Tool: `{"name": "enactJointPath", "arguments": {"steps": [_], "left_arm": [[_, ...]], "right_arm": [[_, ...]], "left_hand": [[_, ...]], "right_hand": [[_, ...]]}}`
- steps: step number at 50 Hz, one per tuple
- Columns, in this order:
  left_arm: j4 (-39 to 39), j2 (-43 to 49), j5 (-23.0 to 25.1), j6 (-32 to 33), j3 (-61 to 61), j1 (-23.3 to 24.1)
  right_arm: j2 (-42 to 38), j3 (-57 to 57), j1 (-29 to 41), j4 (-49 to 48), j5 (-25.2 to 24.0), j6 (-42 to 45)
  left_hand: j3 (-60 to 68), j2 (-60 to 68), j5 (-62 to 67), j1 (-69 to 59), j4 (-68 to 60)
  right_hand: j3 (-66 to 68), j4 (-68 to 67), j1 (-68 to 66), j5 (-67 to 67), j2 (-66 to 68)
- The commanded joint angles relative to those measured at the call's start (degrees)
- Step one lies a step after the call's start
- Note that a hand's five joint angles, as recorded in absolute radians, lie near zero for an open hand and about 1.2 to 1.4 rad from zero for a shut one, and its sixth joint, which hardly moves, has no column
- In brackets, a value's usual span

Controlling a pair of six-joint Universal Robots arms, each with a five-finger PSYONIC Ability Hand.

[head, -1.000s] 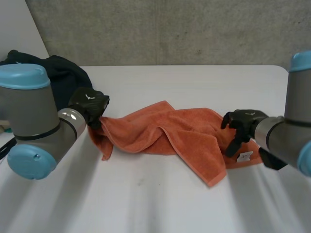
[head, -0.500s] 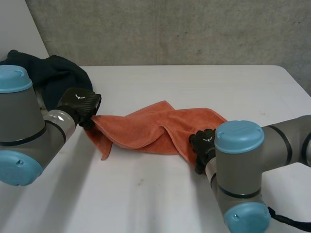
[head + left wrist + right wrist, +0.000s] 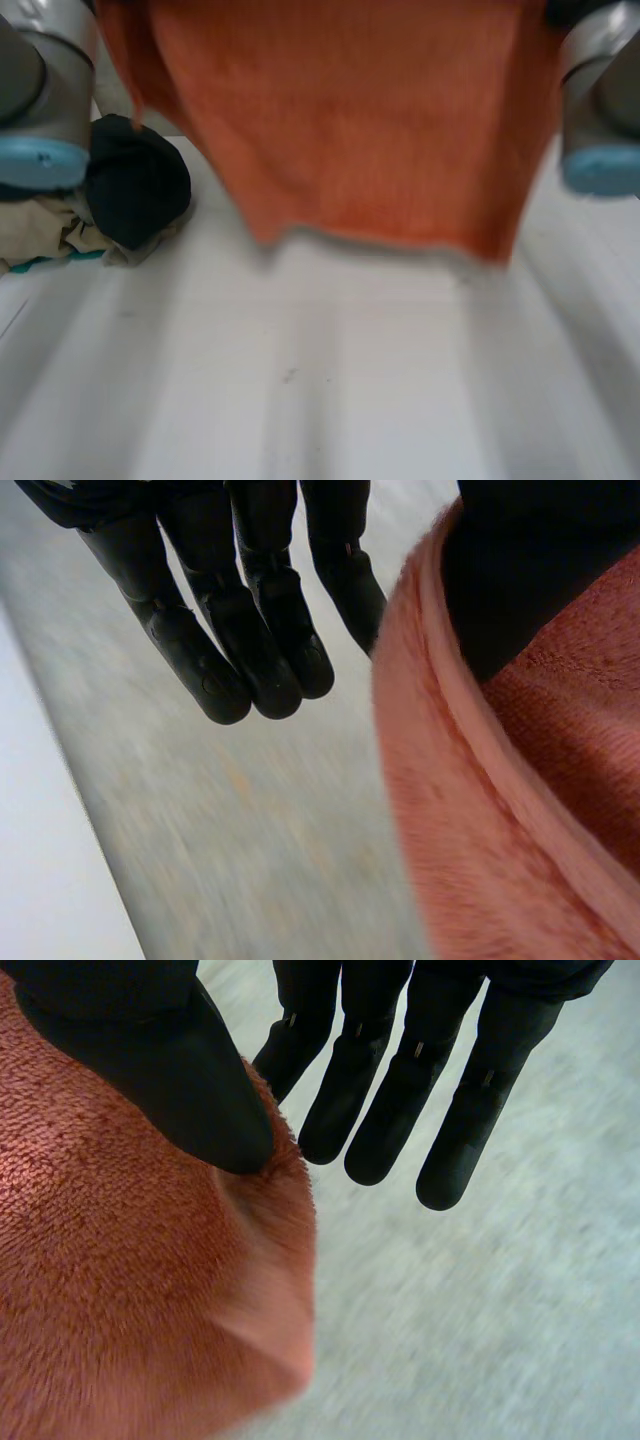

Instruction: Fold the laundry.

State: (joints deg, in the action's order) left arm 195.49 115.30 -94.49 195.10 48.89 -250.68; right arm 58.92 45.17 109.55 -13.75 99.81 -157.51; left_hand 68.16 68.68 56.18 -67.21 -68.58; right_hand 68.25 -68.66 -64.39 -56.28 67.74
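- Orange towel (image 3: 350, 130) hangs spread between my two arms, over the white table (image 3: 330, 380).
- Left hand (image 3: 240, 630): the thumb pins the towel's edge and the fingers are straight.
- Right hand (image 3: 400, 1090): the thumb clamps the towel against straight fingers.
- Dark garment (image 3: 135, 190) lies by the left arm.

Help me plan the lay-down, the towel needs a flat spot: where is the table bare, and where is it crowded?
The white table is bare under and in front of the hanging orange towel, across to the right arm. Crowding is at the left: a dark garment against beige cloth.
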Motion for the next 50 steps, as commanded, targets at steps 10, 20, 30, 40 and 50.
{"name": "enactJointPath", "arguments": {"steps": [10,20,30,40,50], "left_arm": [[3.7,-13.7,6.1,-1.0,38.4,-0.2],[6.0,-4.5,12.0,6.4,56.3,0.3],[4.3,-1.4,7.8,12.0,55.2,-2.6],[8.0,-4.1,7.7,12.0,58.0,-4.7],[4.6,-8.2,7.8,17.0,61.4,-6.6]], "right_arm": [[10.3,24.6,-7.7,8.0,-16.7,-7.5],[2.2,44.0,-8.7,7.9,-22.0,1.7],[-1.0,40.3,-10.9,11.6,-17.2,5.8],[0.1,40.1,-12.3,13.4,-17.2,4.5],[1.0,40.2,-11.6,15.4,-17.6,4.9]], "left_hand": [[11.8,11.3,13.8,-12.8,-11.4],[4.6,4.1,6.6,-5.6,-4.2],[-19.1,-19.6,-17.1,18.1,19.5],[-35.4,-35.9,-33.4,34.4,35.8],[-35.8,-36.3,-33.8,34.8,36.2]], "right_hand": [[11.8,-11.3,-15.6,-13.7,12.3],[11.8,-11.3,-15.6,-13.7,12.3],[11.8,-11.3,-15.6,-13.7,12.3],[11.8,-11.3,-15.6,-13.7,12.3],[11.8,-11.3,-15.6,-13.7,12.3]]}}
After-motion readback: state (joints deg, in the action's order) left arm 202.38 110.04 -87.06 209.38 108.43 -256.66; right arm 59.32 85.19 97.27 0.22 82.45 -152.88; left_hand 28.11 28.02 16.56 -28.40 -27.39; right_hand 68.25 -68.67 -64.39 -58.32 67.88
